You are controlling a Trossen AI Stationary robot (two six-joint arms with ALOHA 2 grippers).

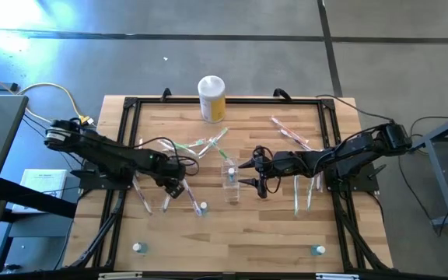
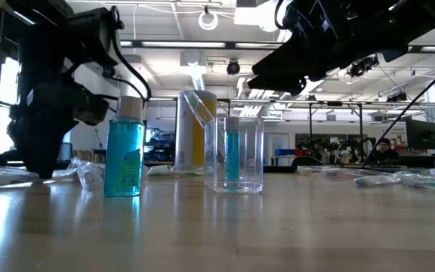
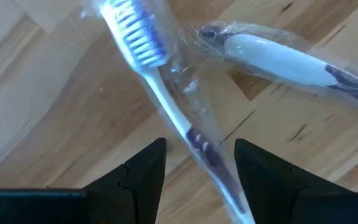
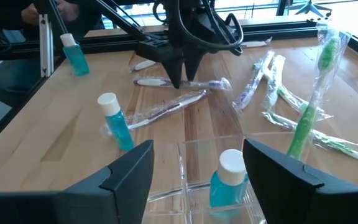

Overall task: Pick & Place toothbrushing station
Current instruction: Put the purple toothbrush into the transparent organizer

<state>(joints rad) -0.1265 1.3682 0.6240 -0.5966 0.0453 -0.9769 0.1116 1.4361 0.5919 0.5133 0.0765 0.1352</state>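
Two grippers work mid-table: the left gripper (image 3: 197,165), fingers spread, straddles a wrapped toothbrush (image 3: 166,106) lying toward the table's (image 1: 232,233) left edge, while the right gripper (image 4: 197,171) hovers spread-fingered over the clear cup (image 1: 230,177) at centre. The brush looks light and stiff, its film wrapper slippery and crinkly, so mid-handle seems the surest hold.

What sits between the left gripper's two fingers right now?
A plastic-wrapped toothbrush: its handle runs through the gap of the left gripper, bristle head beyond the fingertips, over bare wood. The left wrist view shows this; the fingers stand apart on either side.
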